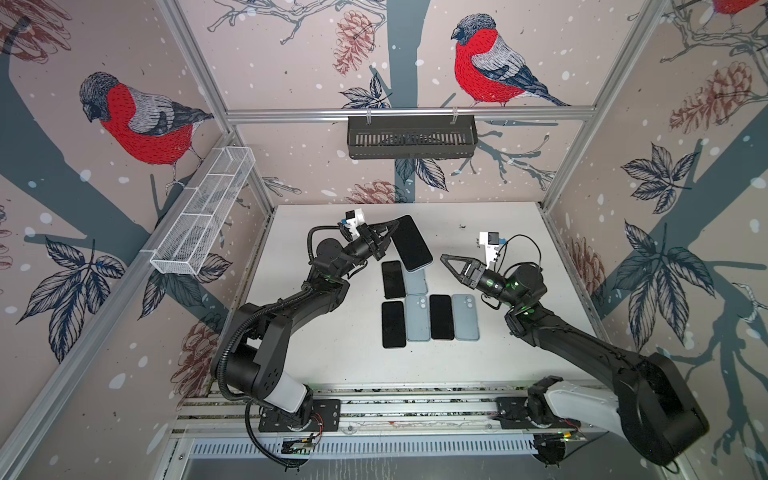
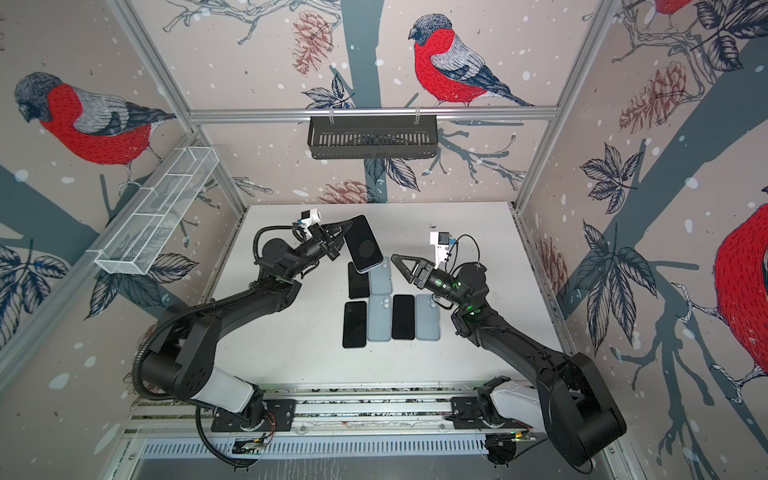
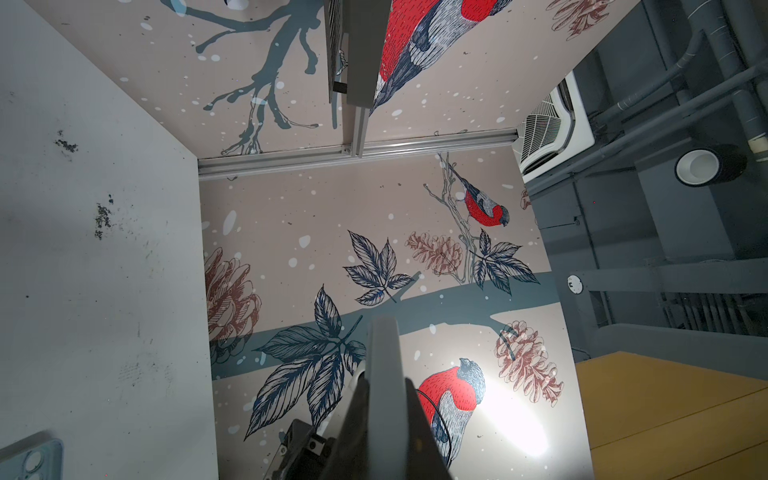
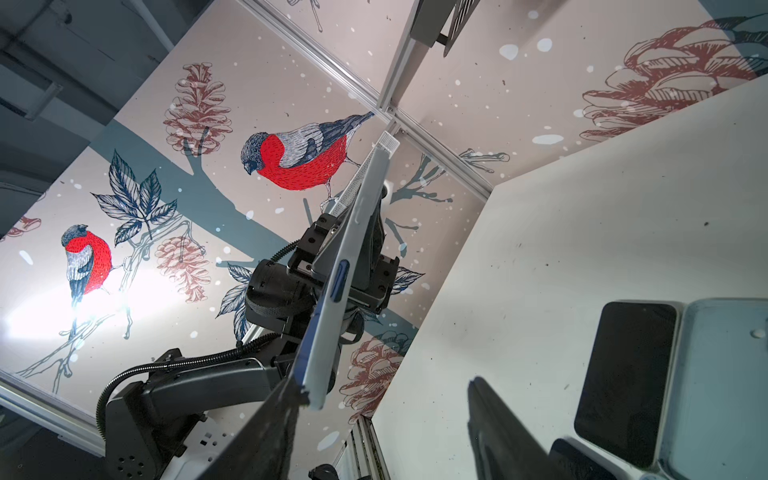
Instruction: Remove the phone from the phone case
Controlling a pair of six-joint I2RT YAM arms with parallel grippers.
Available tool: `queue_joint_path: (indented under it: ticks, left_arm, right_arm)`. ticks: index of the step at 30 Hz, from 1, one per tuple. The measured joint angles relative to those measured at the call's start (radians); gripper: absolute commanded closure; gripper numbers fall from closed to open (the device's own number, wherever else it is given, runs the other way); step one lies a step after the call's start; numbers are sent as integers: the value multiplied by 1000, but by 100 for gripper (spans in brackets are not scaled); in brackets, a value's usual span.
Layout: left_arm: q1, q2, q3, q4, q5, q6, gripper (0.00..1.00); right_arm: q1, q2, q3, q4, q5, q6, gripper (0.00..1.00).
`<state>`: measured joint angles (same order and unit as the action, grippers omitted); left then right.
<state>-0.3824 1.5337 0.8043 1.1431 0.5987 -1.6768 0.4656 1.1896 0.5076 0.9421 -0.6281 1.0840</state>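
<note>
A: Where's the phone?
B: Inside its case, up in the air over the bench's far middle. Your left gripper is clamped on the case, likely so the right one can work an edge.
A: And the right gripper?
B: Jaws apart, gripping nothing, with one finger just short of the case's low corner.
A: Containers?
B: Nothing shows in the mesh basket or the black basket. Loose phones and blue cases lie mid-bench.
</note>
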Motion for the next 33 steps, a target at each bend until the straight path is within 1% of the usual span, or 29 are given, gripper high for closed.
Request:
queue_joint_path:
  ticks: [10, 14, 23, 33]
  left_arm:
    - [0, 4, 0, 5, 0, 0, 100]
    - [0, 4, 0, 11, -1, 1, 100]
    - [0, 4, 0, 26, -3, 2, 100]
    - [0, 3, 0, 26, -3, 6, 100]
  right_arm:
    - [31, 23, -2, 65, -8, 32, 43]
    - [43, 36, -3, 79, -11, 38, 47]
    - [57, 58, -10, 108, -11, 43, 49]
    - [61, 48, -18, 135, -13, 46, 48]
